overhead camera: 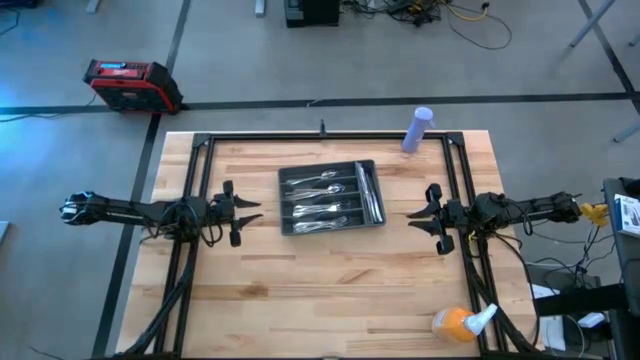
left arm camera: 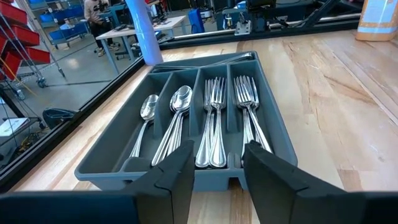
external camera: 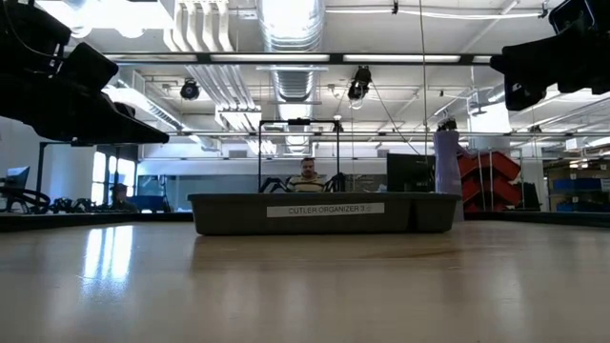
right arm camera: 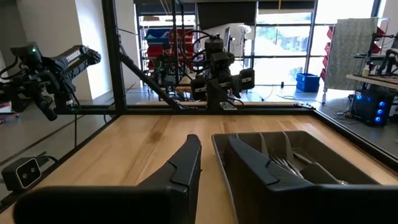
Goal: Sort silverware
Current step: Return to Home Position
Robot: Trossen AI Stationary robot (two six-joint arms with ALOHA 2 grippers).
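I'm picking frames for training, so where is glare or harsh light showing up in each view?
Low view: the ceiling lights wash out white and leave a bright sheen on the table at left. Left wrist view: the spoons glint in the tray. Right wrist view: bright windows backlight the scene. High view: even light, no strong glare.

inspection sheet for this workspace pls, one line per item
surface: wooden table, nothing on it close around the tray
job's things: silverware lies in the grey tray's compartments; none seen loose on the table
clutter: purple cylinder at one table edge; orange spray bottle at the opposite edge, on the right arm's side
end effectors: left end effector and right end effector open, empty, either side of the tray
cables: loose cables on the floor
surroundings: red case on the floor; person seated beyond the table
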